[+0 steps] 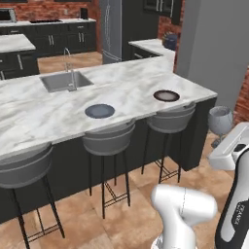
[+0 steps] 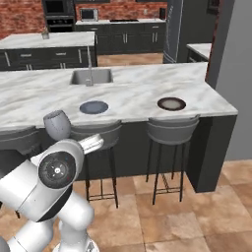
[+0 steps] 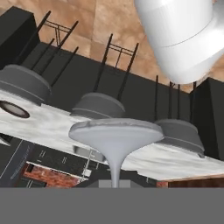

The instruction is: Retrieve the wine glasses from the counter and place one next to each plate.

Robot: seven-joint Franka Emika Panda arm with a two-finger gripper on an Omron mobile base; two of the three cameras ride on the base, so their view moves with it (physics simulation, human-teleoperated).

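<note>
My gripper (image 3: pixel 114 183) is shut on the stem of a bluish-grey wine glass (image 3: pixel 116 135), which I hold in the air above the tiled floor. That wine glass (image 1: pixel 220 119) is short of the marble island, on its stool side, and its bowl (image 2: pixel 56 124) shows in front of the stools. Two plates lie near the island's front edge: a blue-grey plate (image 1: pixel 99 111) (image 2: pixel 93 107) and a brown-rimmed plate (image 1: pixel 166 96) (image 2: pixel 171 103) (image 3: pixel 13 109). The counter (image 2: pixel 123 21) with the black cooktop stands far back against the brick wall.
Three grey bar stools (image 1: pixel 108 138) (image 2: pixel 172 130) line the island's front side. A sink with faucet (image 1: pixel 65 80) is set in the island behind the plates. A grey wall (image 1: pixel 214 44) rises at the right.
</note>
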